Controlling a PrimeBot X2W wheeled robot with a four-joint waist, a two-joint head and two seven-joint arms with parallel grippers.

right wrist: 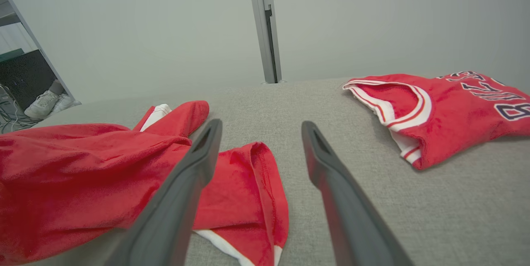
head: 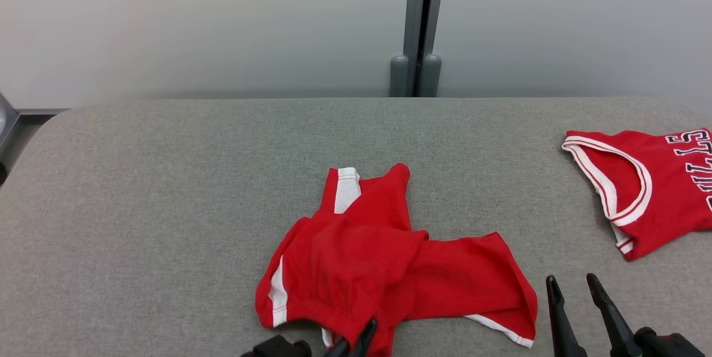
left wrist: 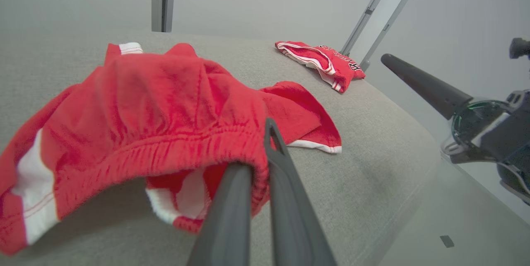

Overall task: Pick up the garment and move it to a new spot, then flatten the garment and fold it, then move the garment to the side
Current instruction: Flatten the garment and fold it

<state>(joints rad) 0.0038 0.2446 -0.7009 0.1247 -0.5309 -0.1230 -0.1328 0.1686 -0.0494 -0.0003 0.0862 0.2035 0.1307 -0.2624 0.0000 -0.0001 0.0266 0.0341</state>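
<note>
Now, left hand (left wrist: 258, 154) clamping near edge of shorts (head: 356, 257), right hand (head: 570, 279) apart, roomy grey surface (head: 167, 207).

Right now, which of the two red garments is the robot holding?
The crumpled red shorts with white stripes: the left jaws are shut on their waistband. The lettered jersey lies untouched to the right.
</note>
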